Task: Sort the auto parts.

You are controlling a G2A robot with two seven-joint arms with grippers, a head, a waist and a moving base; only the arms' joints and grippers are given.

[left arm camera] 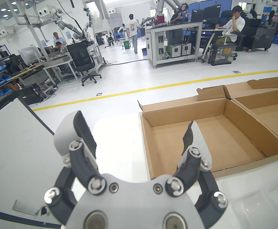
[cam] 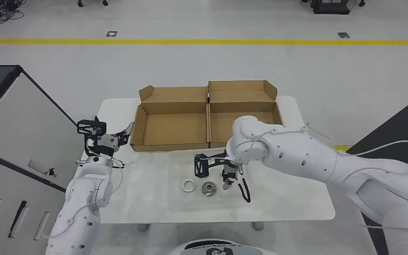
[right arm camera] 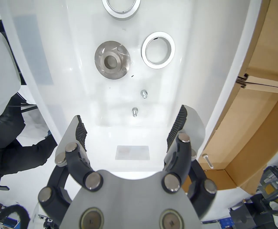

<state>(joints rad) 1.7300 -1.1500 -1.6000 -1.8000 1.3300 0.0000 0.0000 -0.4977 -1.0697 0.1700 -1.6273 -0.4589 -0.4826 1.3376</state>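
We are beginning with the right gripper (right arm camera: 130,124). Its jaws are standing spread apart and are gripping nothing, and they are hanging low over the white table (right arm camera: 65,76). Just ahead of the gap between the fingers two small parts are lying, the nearer bolt (right arm camera: 134,112) and then the farther bolt (right arm camera: 143,94). They are close together, but they are not touching.

Farther ahead of the jaws we are seeing a grey metal flange (right arm camera: 112,60) and a silver ring (right arm camera: 158,50). They are lying flat side by side with a gap between them. Beyond these two a second ring (right arm camera: 121,7) is resting in the clear plastic bin. Closer to the jaws than the bolts, a pale rectangular patch (right arm camera: 132,152) is sitting on the end wall of the bin.

On the outer side of one finger the right box (right arm camera: 239,130) is running along the table. A slim metal pin (right arm camera: 207,161) is lying on its cardboard, just beside that finger.

The left gripper (left arm camera: 136,128) is hanging well apart from these parts. Its jaws are also standing wide and are carrying nothing. Ahead of them, and partly behind one fingertip, the left box (left arm camera: 186,110) is lying open. The right box is touching its far side.
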